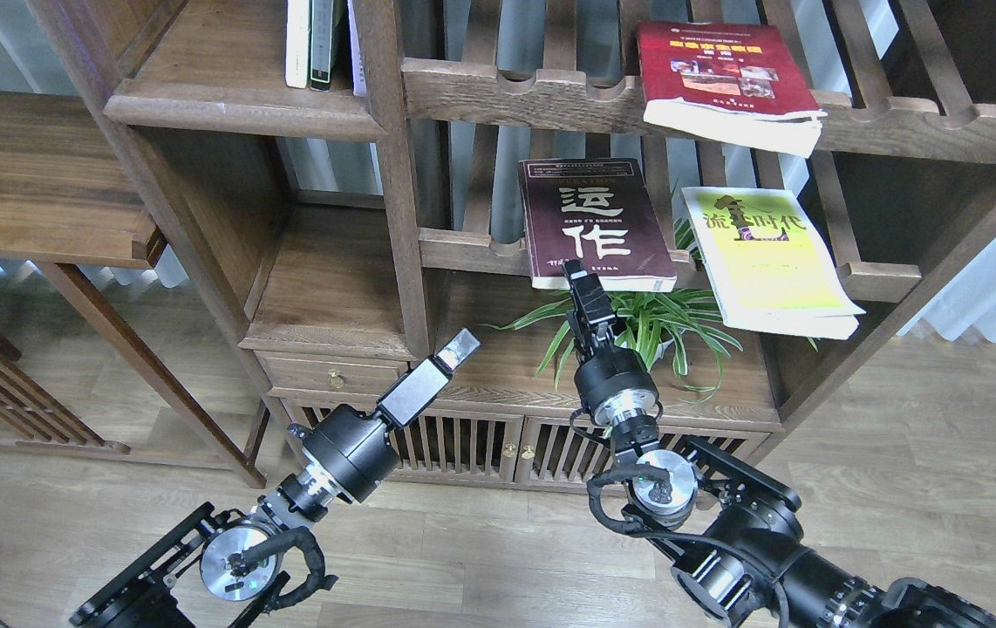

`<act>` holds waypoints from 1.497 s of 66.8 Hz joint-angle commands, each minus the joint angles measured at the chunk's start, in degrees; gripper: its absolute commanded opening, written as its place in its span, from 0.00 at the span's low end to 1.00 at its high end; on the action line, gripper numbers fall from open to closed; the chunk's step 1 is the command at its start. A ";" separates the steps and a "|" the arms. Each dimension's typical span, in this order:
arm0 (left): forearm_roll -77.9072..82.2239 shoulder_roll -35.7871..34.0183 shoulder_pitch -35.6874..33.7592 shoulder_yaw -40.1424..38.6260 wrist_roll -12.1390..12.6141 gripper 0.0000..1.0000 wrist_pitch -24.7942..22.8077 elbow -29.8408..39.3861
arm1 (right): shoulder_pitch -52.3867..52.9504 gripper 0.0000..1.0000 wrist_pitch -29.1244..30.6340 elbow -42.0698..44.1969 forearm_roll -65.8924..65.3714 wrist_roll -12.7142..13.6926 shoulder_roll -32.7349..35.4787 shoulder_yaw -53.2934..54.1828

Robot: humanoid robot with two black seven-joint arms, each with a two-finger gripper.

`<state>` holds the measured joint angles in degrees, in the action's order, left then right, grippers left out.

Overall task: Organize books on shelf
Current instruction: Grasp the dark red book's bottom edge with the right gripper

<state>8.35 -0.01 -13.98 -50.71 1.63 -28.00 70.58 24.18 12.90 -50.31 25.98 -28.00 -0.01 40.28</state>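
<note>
A dark brown book (590, 218) lies flat on the slatted middle shelf (463, 251), its front edge sticking out. A yellow book (768, 257) lies to its right, overhanging the shelf. A red book (725, 74) lies on the slatted shelf above. A few books (315, 44) stand upright at top left. My right gripper (578, 277) is at the brown book's front edge, seen end-on, so I cannot tell its state or whether it touches. My left gripper (460, 344) hovers empty by the shelf post, seen side-on.
A potted spider plant (637, 327) stands on the cabinet top (498, 384) right behind my right gripper. A vertical post (402, 218) divides the shelf bays. The left bay (324, 288) holds nothing. Wooden floor lies in front.
</note>
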 commanded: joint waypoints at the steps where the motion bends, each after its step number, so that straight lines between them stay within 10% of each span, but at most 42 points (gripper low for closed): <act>1: 0.00 0.01 0.00 0.00 -0.05 1.00 0.00 -0.09 | 0.96 0.98 -1.39 0.74 0.03 0.00 0.01 0.06; 100: 1.94 0.01 0.97 -0.09 -0.23 1.00 0.00 0.09 | 4.56 0.85 -6.05 5.22 1.44 0.00 0.01 3.23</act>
<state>10.28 0.00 -13.10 -50.77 1.40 -28.00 70.69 28.61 6.86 -45.50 27.44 -28.00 0.00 43.52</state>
